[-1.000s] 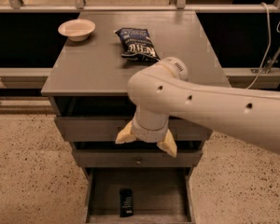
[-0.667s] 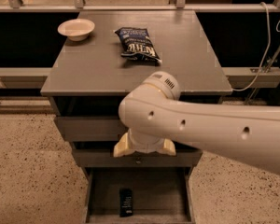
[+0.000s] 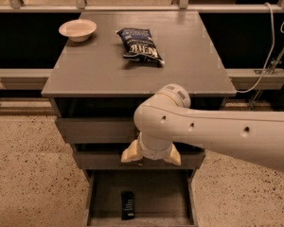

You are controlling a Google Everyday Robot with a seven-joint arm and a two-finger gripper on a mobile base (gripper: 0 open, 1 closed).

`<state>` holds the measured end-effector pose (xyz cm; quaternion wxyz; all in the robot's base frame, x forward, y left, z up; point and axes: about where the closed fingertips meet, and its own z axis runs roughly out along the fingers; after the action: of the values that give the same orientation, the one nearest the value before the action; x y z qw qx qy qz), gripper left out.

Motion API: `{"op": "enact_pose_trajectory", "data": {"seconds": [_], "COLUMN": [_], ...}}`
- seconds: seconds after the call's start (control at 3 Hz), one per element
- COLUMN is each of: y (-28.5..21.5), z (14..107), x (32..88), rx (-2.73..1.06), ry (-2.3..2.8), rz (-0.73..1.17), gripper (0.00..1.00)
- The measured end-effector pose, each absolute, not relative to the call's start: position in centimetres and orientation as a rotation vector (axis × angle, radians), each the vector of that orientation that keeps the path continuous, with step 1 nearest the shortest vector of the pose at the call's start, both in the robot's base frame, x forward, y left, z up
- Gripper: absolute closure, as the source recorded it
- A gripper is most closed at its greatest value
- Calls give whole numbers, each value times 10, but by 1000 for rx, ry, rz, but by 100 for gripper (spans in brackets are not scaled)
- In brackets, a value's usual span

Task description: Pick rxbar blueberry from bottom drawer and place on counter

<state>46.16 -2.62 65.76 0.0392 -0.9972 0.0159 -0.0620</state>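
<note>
The rxbar blueberry [image 3: 128, 205] is a small dark flat bar with pale lettering. It lies on the floor of the open bottom drawer [image 3: 104, 193], left of the middle. My gripper [image 3: 151, 157] hangs from the white arm in front of the middle drawer, above the open drawer and a little right of the bar. Its two cream fingers [image 3: 131, 153] point down and stand wide apart, holding nothing. The counter [image 3: 94, 67] is the flat grey top of the cabinet above.
A dark crinkled chip bag [image 3: 140, 45] lies on the counter's middle back. A pale bowl [image 3: 77, 30] stands at its back left corner. The white arm [image 3: 227, 134] reaches in from the right. A white cable [image 3: 272, 46] hangs at the right. Speckled floor surrounds the cabinet.
The arm has lowered, so the gripper now hangs lower in front of the drawers. The bar, bag and bowl have not moved.
</note>
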Motion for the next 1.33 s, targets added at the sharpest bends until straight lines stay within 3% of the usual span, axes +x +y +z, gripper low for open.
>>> {"op": "enact_pose_trajectory", "data": {"seconds": [0.33,0.67,1.33], "y": [-33,-40,-43], "z": [569,499,468], "x": [450,427,425], "rx": [-2929,-2760,-2532], "ry": [114,130,84], "rz": [-26,2,-141], "gripper": [0,0,0]}}
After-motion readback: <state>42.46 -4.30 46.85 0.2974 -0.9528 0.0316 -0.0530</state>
